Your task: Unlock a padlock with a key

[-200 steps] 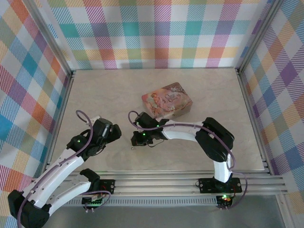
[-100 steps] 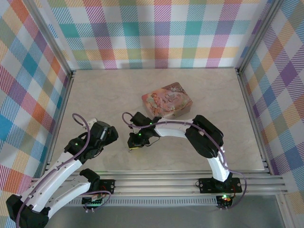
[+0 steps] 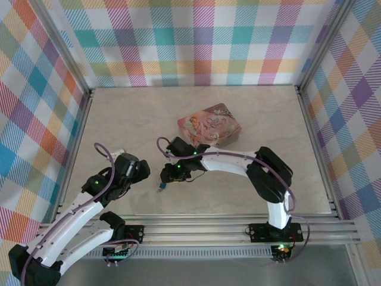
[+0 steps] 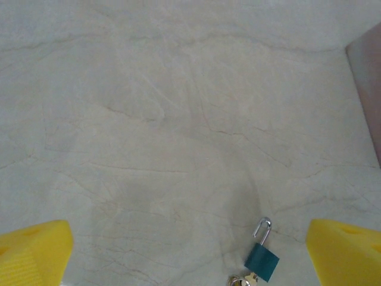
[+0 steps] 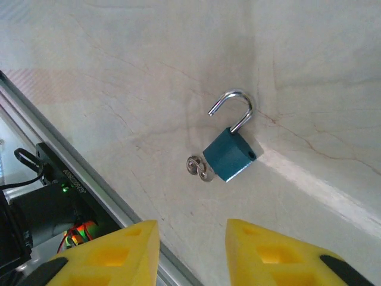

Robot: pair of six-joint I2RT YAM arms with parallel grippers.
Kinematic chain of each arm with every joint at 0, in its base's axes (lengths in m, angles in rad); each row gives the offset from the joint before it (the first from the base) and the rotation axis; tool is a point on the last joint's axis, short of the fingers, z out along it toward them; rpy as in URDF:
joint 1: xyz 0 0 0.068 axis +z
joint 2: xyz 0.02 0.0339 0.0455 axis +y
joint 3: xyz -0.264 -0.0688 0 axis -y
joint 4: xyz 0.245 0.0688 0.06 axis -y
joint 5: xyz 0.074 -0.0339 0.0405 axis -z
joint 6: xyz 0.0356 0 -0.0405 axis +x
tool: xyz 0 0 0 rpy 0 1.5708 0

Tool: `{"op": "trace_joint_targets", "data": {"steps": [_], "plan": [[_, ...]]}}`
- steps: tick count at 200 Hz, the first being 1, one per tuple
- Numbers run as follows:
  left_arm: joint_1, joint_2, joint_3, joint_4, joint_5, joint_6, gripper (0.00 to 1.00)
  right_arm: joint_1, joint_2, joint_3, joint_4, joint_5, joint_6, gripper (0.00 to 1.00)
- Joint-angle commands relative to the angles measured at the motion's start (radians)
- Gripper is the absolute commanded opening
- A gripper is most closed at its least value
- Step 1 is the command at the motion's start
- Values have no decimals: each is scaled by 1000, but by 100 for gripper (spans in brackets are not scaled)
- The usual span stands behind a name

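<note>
The padlock (image 5: pixel 229 154) is small with a teal body and lies flat on the marble table, its silver shackle swung open. The key (image 5: pixel 199 167) sticks out of its bottom end. My right gripper (image 5: pixel 191 235) hovers just above and short of it, jaws apart with nothing between them. In the top view the padlock (image 3: pixel 161 187) lies just below the right gripper (image 3: pixel 169 177). My left gripper (image 3: pixel 140 170) stands to its left, wide open and empty. In the left wrist view the padlock (image 4: pixel 262 261) lies low between the fingers, nearer the right fingertip (image 4: pixel 342 250).
A pink picture-printed tin (image 3: pixel 209 126) sits behind the right gripper, and its edge (image 4: pixel 366 71) shows in the left wrist view. The table's metal front rail (image 5: pixel 65 155) runs close to the padlock. Plaid walls enclose the table on three sides.
My right gripper has opened and let go, and the padlock with its key now lies on the table below it. The left arm has shifted slightly.
</note>
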Motion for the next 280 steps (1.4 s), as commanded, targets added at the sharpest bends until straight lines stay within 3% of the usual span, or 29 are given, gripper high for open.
{"op": "trace_joint_targets", "data": {"steps": [1,20,41,89,106,141,163,203,247,280], "plan": [[11,-18,1,76,14,110,100,7,-121,-15,-85,144,-99,38],[12,-3,25,133,-8,178,100,-4,-222,-29,-153,295,-176,44],[12,38,58,219,-27,304,100,-51,-348,-89,-167,422,-237,58],[13,200,156,359,-89,552,100,-185,-660,-292,-77,726,-346,100],[13,265,189,419,-86,619,100,-263,-772,-372,-61,839,-363,100],[29,343,185,646,-89,686,100,-470,-961,-534,36,852,-430,100],[74,373,145,802,61,737,100,-535,-1019,-597,95,834,-467,100],[140,431,60,991,130,802,100,-661,-975,-731,327,801,-573,100],[337,428,-69,1089,213,742,100,-822,-896,-826,561,745,-563,100],[357,421,-156,1124,39,826,100,-888,-846,-925,817,719,-605,100]]}}
